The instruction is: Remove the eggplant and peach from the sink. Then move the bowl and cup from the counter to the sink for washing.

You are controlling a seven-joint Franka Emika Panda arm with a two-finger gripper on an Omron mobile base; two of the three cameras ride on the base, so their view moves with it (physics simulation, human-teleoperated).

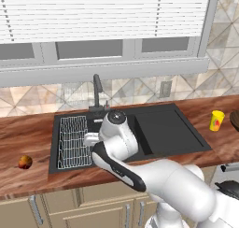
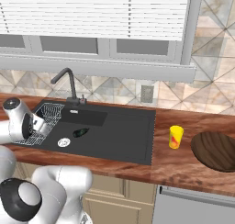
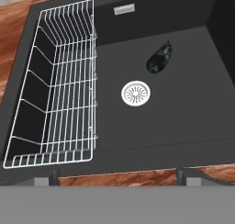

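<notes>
Nearest the hand camera: the two dark finger tips of the gripper, set far apart at the bottom edge with nothing between them, so jaws wide and empty. It hangs above the front rim of the large black rectangular sink, looking down into the basin. On the basin floor, the small dark blackish-green tapered eggplant lies at about 1 o'clock from the silver round drain, near it but apart. The white wire rack stands at 9 o'clock from the drain, against the basin's left wall. Progress, judged from how things lie: the small round orange-red peach sits on the wood-grain counter at 9 o'clock from the sink, so that item appears done; the eggplant is not yet out. The small yellow cylindrical cup with a red mark and the wide shallow brown wood-grain bowl both stand on the counter at 3 o'clock from the sink, cup nearer, bowl just beyond it; neither is moved yet. Obstacles: the dark faucet rises at 12 o'clock behind the basin; the path down to the eggplant looks free of it and of the rack.
</notes>
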